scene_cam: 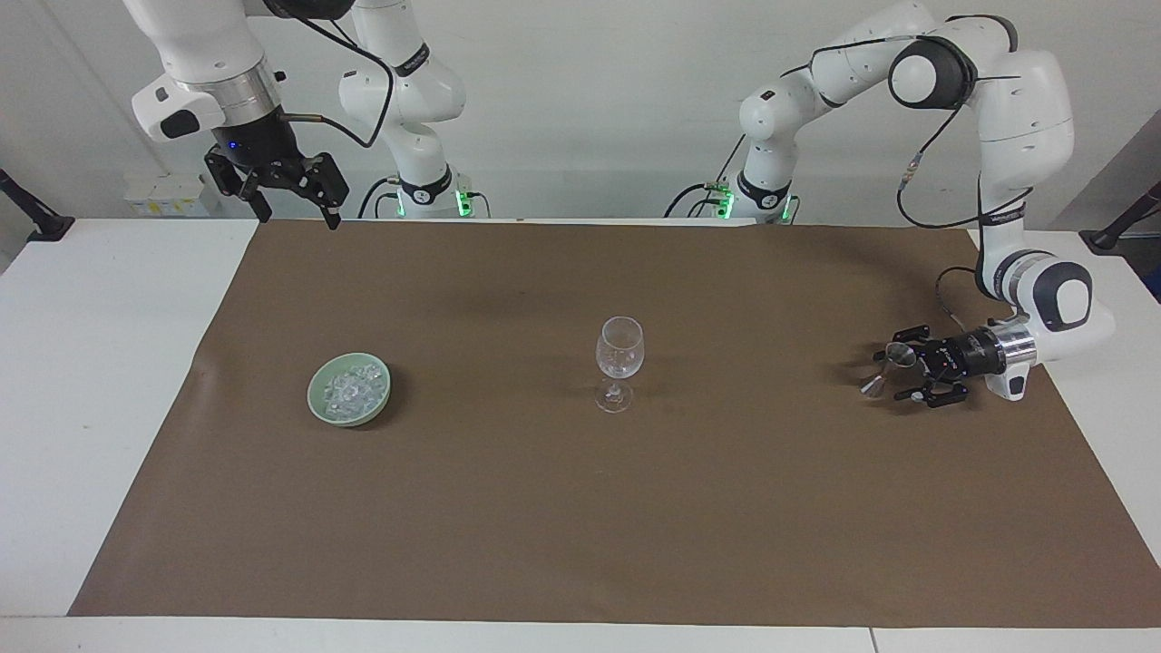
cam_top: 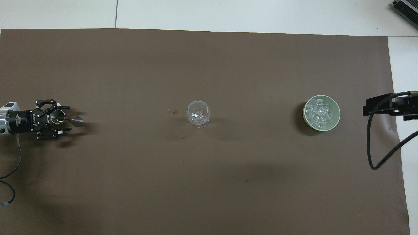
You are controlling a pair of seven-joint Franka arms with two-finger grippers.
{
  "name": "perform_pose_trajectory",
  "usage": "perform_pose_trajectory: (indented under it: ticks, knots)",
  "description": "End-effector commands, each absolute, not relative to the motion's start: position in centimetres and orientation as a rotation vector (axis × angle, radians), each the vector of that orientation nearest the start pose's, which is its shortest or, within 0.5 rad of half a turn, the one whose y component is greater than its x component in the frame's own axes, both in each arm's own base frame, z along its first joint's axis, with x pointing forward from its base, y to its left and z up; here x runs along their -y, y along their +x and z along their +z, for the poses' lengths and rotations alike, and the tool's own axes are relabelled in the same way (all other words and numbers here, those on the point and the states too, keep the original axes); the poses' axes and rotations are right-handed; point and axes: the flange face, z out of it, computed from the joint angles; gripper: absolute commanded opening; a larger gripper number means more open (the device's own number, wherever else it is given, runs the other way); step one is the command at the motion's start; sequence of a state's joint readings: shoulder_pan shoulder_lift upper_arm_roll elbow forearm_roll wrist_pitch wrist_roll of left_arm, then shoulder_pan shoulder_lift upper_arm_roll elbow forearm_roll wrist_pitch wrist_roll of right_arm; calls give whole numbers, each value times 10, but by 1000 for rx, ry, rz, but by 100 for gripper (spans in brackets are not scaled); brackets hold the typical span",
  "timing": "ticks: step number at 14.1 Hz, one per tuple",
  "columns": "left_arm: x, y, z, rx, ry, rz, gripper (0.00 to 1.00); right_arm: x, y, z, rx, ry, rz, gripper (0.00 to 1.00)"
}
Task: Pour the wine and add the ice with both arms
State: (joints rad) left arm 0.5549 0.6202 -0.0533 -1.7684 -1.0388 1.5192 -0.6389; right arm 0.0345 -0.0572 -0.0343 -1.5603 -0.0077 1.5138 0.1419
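A clear stemmed wine glass [scene_cam: 619, 361] stands upright and empty near the middle of the frame in the facing view, on a wide brown paper sheet [scene_cam: 580, 508] that covers most of the white table [scene_cam: 100, 363]. At the centre left of that view sits a pale green round bowl [scene_cam: 349, 389], and the ice [scene_cam: 352, 384] — small clear glassy chunks — is heaped inside it; in the overhead view the same bowl lies at the centre right.

At the centre right of the facing view the left gripper [scene_cam: 890, 375] lies low and sideways over the sheet, pointing toward the wine glass. Its fingers stand on either side of a small shiny metal double-cone measuring cup [scene_cam: 889, 367], which stands with one cone mouth up between them and the other cone down by the sheet. Whether the fingers already press on the cup I cannot tell.

The right gripper [scene_cam: 295, 214] hangs in the upper left of the facing view, over the edge of the table at the robots' end — released, fingers apart, nothing between them. The right arm waits there.
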Motion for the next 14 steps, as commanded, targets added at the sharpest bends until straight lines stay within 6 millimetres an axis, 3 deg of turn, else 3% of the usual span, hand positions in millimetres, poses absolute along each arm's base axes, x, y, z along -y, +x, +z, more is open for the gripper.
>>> perform_pose_trajectory:
  ticks: [1,4,11,14]
  knots:
    - [-200,560,216,-1417,1382,-963,77,1,523,656,-195,-3120,-8,100]
    - [-200,559,216,-1413,1383,-960,73,1,523,656,-195,-3120,-8,100]
    - [-201,559,216,-1395,1395,-944,50,1,523,656,-195,-3120,-10,100]
    - [-202,558,215,-1396,1393,-946,47,1,523,656,-195,-3120,-8,100]
